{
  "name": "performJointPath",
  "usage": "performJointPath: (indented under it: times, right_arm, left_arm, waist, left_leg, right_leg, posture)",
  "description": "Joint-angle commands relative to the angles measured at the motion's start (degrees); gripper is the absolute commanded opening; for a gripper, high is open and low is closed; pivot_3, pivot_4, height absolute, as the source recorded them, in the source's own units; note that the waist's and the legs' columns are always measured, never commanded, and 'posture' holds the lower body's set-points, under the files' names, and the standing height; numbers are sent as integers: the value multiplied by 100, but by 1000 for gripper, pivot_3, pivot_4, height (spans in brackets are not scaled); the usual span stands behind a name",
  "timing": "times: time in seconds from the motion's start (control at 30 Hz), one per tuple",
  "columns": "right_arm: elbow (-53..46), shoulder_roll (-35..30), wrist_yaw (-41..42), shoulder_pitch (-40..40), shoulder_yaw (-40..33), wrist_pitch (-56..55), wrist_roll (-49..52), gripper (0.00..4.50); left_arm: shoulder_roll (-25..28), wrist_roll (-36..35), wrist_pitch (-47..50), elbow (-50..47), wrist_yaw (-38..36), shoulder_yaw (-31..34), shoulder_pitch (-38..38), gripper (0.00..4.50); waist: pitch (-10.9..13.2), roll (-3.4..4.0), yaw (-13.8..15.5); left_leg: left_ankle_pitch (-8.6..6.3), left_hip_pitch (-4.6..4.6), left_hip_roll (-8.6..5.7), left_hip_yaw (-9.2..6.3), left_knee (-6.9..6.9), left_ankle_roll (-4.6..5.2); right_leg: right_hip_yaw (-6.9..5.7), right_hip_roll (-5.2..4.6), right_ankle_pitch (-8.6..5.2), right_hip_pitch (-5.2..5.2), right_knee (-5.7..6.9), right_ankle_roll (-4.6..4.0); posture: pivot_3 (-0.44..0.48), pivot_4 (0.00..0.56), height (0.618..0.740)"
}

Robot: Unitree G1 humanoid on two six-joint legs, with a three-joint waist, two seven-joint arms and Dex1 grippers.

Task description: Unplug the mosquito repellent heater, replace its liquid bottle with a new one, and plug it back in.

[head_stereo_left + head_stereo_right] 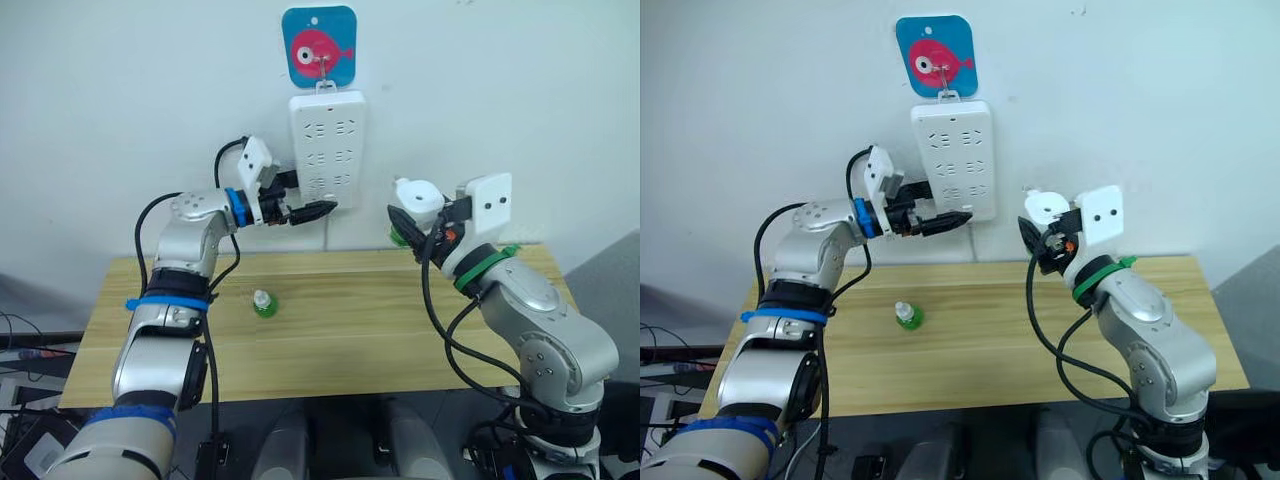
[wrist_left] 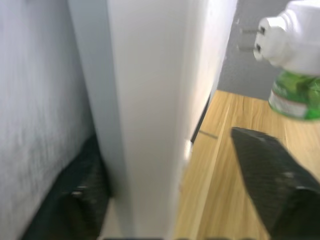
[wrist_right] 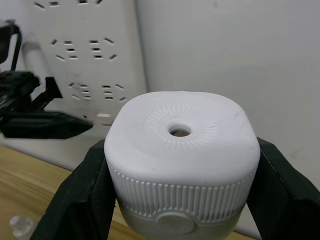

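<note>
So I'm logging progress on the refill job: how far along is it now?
Unplugging looks done: the small white rounded plastic heater, a green bottle under it, is off the wall, clamped in the right gripper. One small green bottle stands on the wooden table. The left gripper brackets the long white power strip. Which bottle is new can't be told. Plugging back in remains.

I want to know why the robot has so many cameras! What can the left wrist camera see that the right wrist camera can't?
The left wrist view alone shows the heater's two metal prongs and the green liquid bottle under it.

The right wrist view alone shows the round vent hole in the heater's top, the right gripper clamped on both sides of it, and the power strip's sockets.

Both show the mosquito repellent heater, the white power strip and the wooden table.
</note>
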Motion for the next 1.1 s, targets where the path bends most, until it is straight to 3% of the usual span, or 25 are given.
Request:
performJointPath:
  times: [0.03,0.33,0.53,0.67,0.87,1.0,1.03,1.1]
  right_arm:
    - [58,149,133,27,-378,-361,293,3062]
    - [850,975,-367,145,-1915,-17,2004,3062]
    - [1617,1329,-1301,66,-2677,249,4362,3062]
    - [1841,1190,-1784,36,-2559,113,5371,3062]
    - [1620,1114,-2462,55,-2124,-384,6296,3062]
    - [1425,870,-2635,220,-1751,-595,6487,3062]
    - [1414,816,-2660,241,-1689,-664,6538,3062]
    - [1381,715,-2712,269,-1569,-805,6632,3062]
  left_arm:
    - [244,-156,170,-789,358,374,507,4464]
    - [532,-718,617,-3428,1097,1110,2490,4464]
    - [228,-1315,1369,-5188,1485,559,2959,4464]
    - [-347,-959,1120,-5070,1730,-271,2712,4464]
    - [-1177,-452,477,-4429,2014,-1004,2435,4464]
    - [-1402,-206,100,-4173,2090,-1201,2405,4464]
    - [-1456,-145,2,-4079,2141,-1211,2367,4464]
    - [-1564,-104,-97,-3911,2183,-1203,2280,4464]
  waist:
    - [0,0,-19]
    - [0,3,29]
    - [-2,6,175]
    - [-9,16,208]
    - [-13,21,188]
    - [-14,21,186]
    - [-15,21,191]
    - [-16,21,190]
  left_leg:
    - [0,0,2,-2,0,1]
    - [4,-34,5,0,-11,-10]
    - [6,-37,2,-3,-3,-12]
    - [8,-35,0,3,1,-14]
    - [8,-33,4,13,0,-13]
    - [8,-34,7,14,-1,-13]
    - [8,-34,6,13,-1,-13]
    - [8,-35,6,14,2,-12]
  right_leg:
    - [-2,1,0,-2,2,0]
    - [0,-9,2,-34,-5,-4]
    - [0,-10,8,-27,-7,-13]
    - [2,-8,8,-24,-3,-14]
    - [3,-2,8,-27,5,-14]
    - [2,0,8,-29,5,-14]
    - [3,0,8,-28,4,-14]
    - [3,0,8,-27,3,-14]
  posture:
    - [-31,241,740]
    - [13,230,740]
    - [70,219,740]
    - [76,209,740]
    - [76,209,740]
    - [76,209,740]
    - [28,203,740]
    - [28,203,740]
